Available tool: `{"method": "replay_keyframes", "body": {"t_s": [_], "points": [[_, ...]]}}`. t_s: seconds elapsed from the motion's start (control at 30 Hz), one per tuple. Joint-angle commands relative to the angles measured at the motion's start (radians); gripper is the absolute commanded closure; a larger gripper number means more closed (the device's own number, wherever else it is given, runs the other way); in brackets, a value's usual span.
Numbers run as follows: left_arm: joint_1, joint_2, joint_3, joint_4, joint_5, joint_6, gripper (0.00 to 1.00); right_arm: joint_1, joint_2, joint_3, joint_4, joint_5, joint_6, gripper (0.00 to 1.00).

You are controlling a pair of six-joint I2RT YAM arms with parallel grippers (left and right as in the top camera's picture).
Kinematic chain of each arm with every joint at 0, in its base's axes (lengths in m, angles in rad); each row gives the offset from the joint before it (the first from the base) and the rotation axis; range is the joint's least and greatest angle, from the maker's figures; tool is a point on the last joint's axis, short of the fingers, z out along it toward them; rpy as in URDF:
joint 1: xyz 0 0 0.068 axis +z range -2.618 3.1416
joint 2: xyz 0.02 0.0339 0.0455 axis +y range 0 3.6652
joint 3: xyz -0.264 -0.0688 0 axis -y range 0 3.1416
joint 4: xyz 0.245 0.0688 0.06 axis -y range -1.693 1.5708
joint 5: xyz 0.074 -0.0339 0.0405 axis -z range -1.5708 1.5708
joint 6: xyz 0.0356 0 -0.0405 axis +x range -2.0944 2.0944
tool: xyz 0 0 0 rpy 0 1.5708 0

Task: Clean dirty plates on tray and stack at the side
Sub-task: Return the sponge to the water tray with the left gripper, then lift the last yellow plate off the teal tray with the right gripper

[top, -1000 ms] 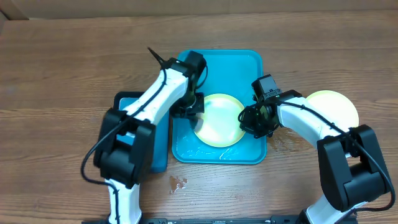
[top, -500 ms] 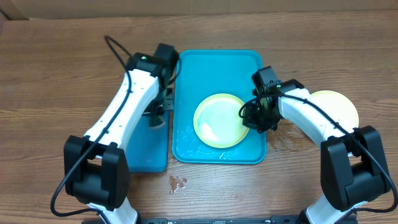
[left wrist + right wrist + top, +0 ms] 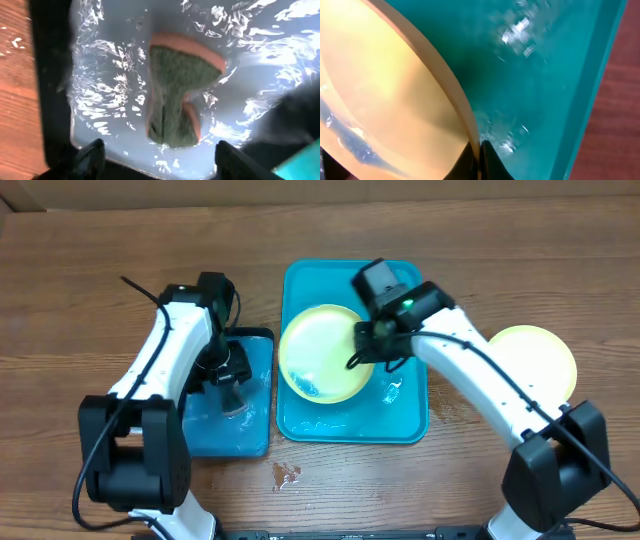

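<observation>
Over the left half of the teal tray, the right gripper is pinching a plate by its right rim. In the right wrist view the two fingertips are closing tight on that thin edge. The plate is facing up, white centre and yellow-green rim. Its left edge is reaching past the tray's left rim, towards the small blue tray beside it. A dark blue smear is showing on the part of the plate nearest the robot, and it also appears low in the right wrist view.

The tray's long axis is running away from the robot. Its right half and near end are lying bare, with water glinting there. A second plate is resting flat on the table, well to the right of the tray and apart from it.

Left of the tray, the left gripper is hanging over the small blue tray with its jaws spread wide. A green and orange sponge is lying in the shallow water, ahead of the fingertips and untouched by them. The sponge's long axis is pointing roughly towards the gripper. Bare wood is lying open on the far side of both trays.
</observation>
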State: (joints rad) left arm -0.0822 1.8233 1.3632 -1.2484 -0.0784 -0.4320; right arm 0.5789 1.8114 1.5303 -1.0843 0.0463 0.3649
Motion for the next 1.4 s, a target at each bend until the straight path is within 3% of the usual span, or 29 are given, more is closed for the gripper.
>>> {"method": "replay_keyframes", "body": {"t_s": [0.0,0.03,0.23,0.47,0.73,1.07,1.37], "points": [[0.023,-0.136,0.108,-0.047,0.031,0.002,0.11,0.097,-0.022,0.036,0.043,0.146,-0.007,0.96],[0.031,-0.169,0.136,-0.068,0.032,0.002,0.0,0.126,-0.022,0.036,0.065,0.175,-0.007,0.96],[0.078,-0.354,0.284,-0.151,0.031,0.002,0.0,0.291,-0.019,0.035,0.236,0.359,-0.007,0.96],[0.095,-0.547,0.369,-0.176,0.026,0.0,0.0,0.407,-0.011,0.034,0.382,0.728,-0.015,0.96],[0.095,-0.719,0.372,-0.149,-0.031,-0.002,0.0,0.535,-0.011,0.035,0.48,0.97,-0.231,0.96],[0.095,-0.758,0.372,-0.151,-0.064,0.002,0.0,0.656,-0.011,0.035,0.523,1.245,-0.3,0.96],[0.095,-0.758,0.372,-0.124,-0.063,0.002,0.0,0.696,-0.011,0.035,0.557,1.27,-0.356,0.96]]}}
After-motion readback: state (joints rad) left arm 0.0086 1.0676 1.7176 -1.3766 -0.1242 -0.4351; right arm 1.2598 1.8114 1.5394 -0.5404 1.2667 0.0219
